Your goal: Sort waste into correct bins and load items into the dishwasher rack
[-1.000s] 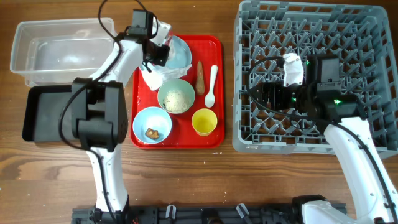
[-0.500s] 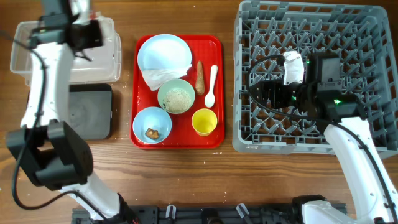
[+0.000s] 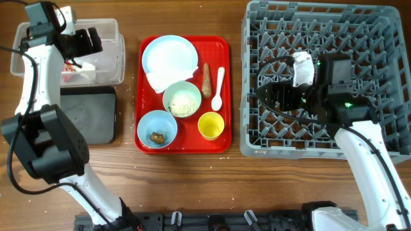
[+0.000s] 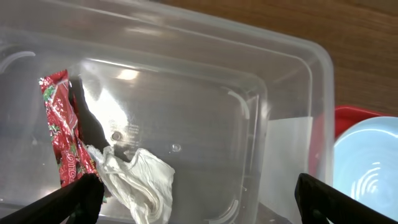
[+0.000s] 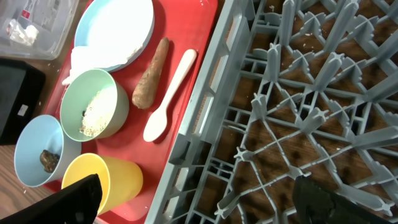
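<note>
My left gripper (image 3: 82,46) (image 4: 202,200) hangs open over the clear tub (image 3: 114,32) (image 4: 314,59). Inside the tub are a red wrapper (image 3: 66,69) (image 4: 61,134) and a crumpled white napkin (image 3: 87,65) (image 4: 142,185), the napkin just inside my left finger and released. My right gripper (image 3: 268,96) (image 5: 208,200) stands open and empty over the left part of the grey rack (image 3: 376,38) (image 5: 298,93). On the red tray (image 3: 223,48) sit a plate (image 3: 168,54), a rice bowl (image 3: 182,101), a blue bowl with a brown lump (image 3: 157,128), a yellow cup (image 3: 210,126), a spoon (image 3: 218,90) and a carrot stick (image 3: 207,79).
The black tray (image 3: 90,115) lies just in front of the clear tub. White paper (image 3: 159,81) lies over the plate's front edge. The rack's upright pegs stand close below my right gripper. Loose rice grains dot the wood left of the red tray.
My left arm swung from the plate on the red tray over to the clear tub and opened; the wrapper and napkin now lie in the tub. The right arm has not moved.
</note>
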Tool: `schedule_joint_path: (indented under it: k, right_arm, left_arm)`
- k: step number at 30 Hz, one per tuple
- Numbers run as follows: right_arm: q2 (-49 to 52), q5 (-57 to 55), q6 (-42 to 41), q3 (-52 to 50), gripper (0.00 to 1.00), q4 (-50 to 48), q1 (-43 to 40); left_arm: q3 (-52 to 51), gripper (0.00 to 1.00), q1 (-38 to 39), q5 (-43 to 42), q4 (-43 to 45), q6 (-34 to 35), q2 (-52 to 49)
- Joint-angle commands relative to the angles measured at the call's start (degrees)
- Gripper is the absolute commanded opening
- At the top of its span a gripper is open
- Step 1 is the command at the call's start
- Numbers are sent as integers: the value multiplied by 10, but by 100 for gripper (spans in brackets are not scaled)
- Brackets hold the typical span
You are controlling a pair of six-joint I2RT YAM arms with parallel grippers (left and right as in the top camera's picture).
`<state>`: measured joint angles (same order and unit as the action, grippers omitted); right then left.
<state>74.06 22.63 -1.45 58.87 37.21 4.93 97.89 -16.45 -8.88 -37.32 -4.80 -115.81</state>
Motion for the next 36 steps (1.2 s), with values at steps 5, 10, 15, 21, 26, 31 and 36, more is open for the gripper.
schedule_joint_path:
  k: [5, 10, 15, 21, 26, 31, 36]
  right_arm:
    - [6, -6, -7, 14, 100, -3, -1]
    - [6, -6, -6, 14, 100, -3, -1]
    - [6, -6, -6, 14, 100, 0, -1]
    - [6, -6, -5, 3, 100, -1, -1]
    - [6, -6, -5, 3, 100, 0, -1]
    - [6, -6, -5, 3, 100, -1, -1]
    - [6, -6, -5, 3, 100, -1, -1]
  left_arm:
    - [4, 100, 60, -113, -88, 2, 129]
    - [4, 100, 158, -128, -156, 2, 104]
    - [3, 100, 220, 13, -170, 134, 52]
    - [3, 100, 234, 24, -167, 252, 3]
    - [3, 100, 235, 26, -161, 252, -50]
    - [0, 100, 235, 26, -168, 252, -83]
    - [-4, 91, 235, 26, -168, 249, -87]
